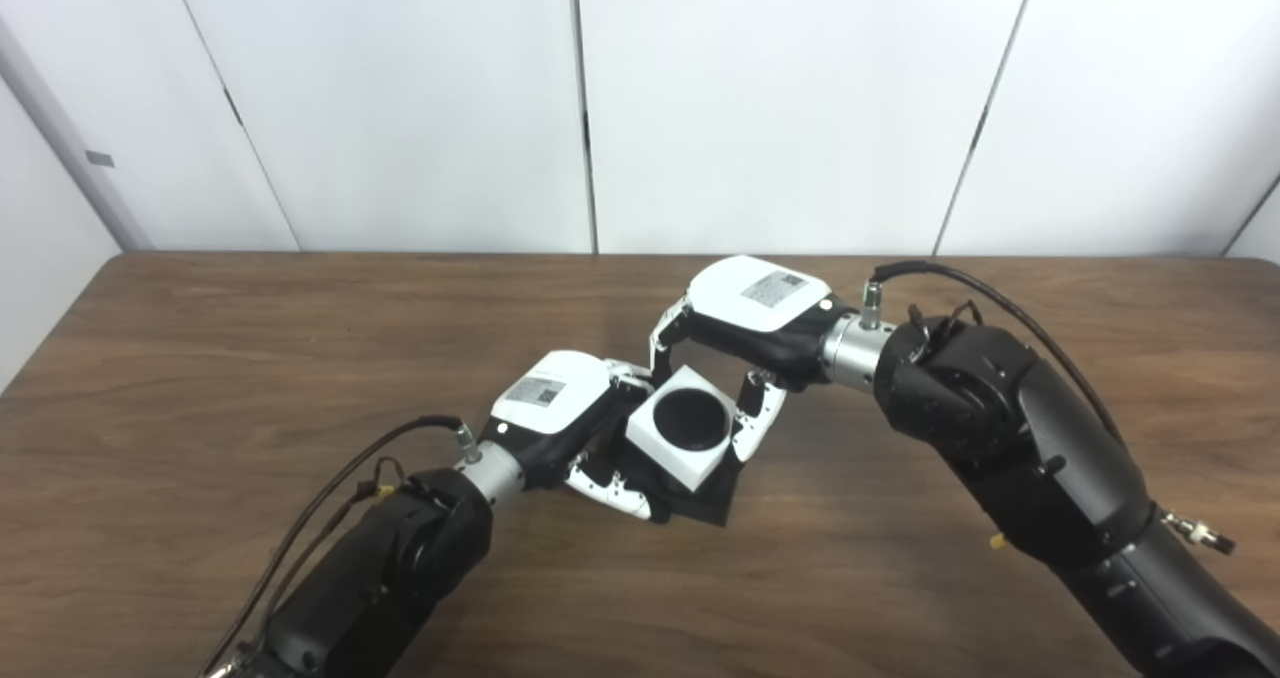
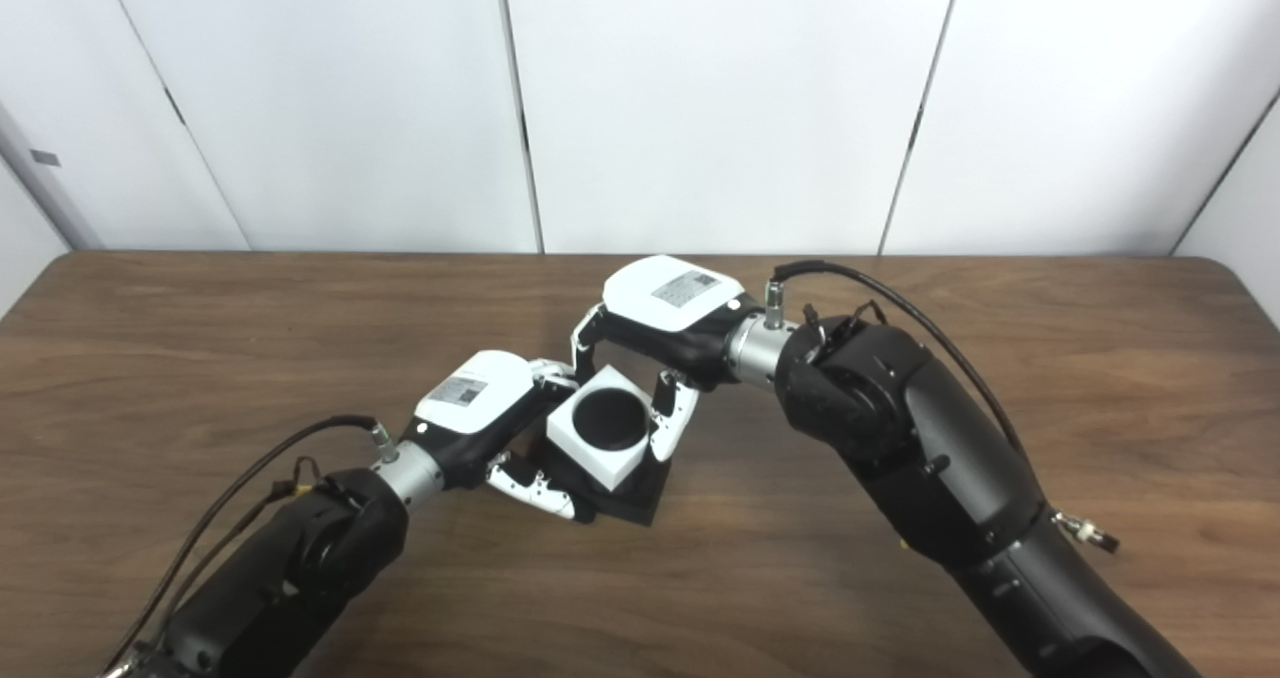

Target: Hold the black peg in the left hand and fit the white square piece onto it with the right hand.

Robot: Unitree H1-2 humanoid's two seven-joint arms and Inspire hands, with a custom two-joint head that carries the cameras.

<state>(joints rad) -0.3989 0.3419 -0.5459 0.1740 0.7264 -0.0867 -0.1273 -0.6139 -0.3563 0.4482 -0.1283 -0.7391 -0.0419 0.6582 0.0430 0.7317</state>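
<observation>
The white square piece (image 1: pixel 681 428) has a round hole that shows black inside; it sits tilted over the black peg's base (image 1: pixel 706 503), only an edge of which shows beneath it. My left hand (image 1: pixel 560 413) grips the black part from the left, fingers curled under it. My right hand (image 1: pixel 752 320) comes in from the upper right with its thumb (image 1: pixel 752 420) on the white piece's right side and its fingers at the top corner. The same cluster appears in the right eye view around the white piece (image 2: pixel 604 440).
The brown wooden table (image 1: pixel 200 358) stretches to both sides, with white wall panels behind its far edge. Black forearms and cables rise from the bottom corners.
</observation>
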